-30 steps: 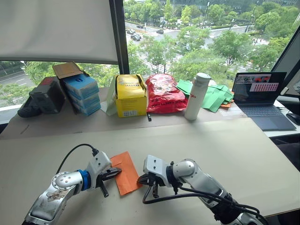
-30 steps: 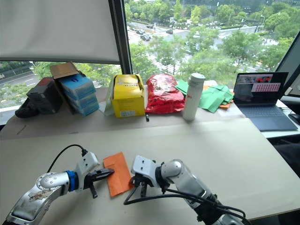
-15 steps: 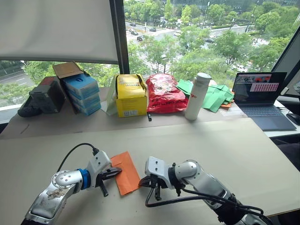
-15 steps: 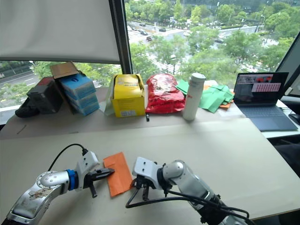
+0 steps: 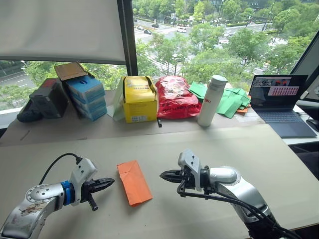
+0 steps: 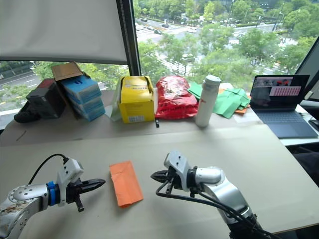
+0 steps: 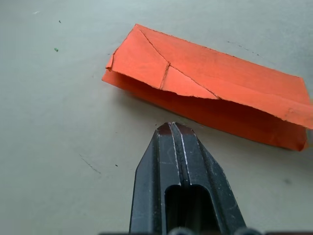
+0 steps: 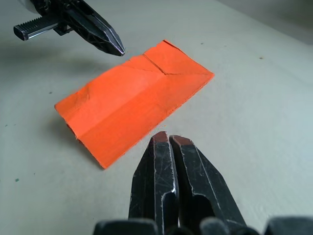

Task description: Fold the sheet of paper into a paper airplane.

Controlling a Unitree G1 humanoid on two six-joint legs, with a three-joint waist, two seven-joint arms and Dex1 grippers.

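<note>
The sheet of paper [image 5: 133,182] lies flat on the table [image 5: 239,149] between the two grippers, touching neither. It is folded into a long, narrow orange strip with a lengthwise crease; at the end farther from the robot, short diagonal creases meet in a small triangular flap, and one long edge lifts slightly off the surface. The left gripper [image 5: 105,182] hovers low just beside the strip on the robot's left, its arm stretched level over the table, fingers pressed together and holding nothing, tips pointing at the paper. The right gripper [image 5: 166,175] sits apart on the other side, forearm angled in from the right, fingers likewise closed and empty, aimed at the strip's long edge
</note>
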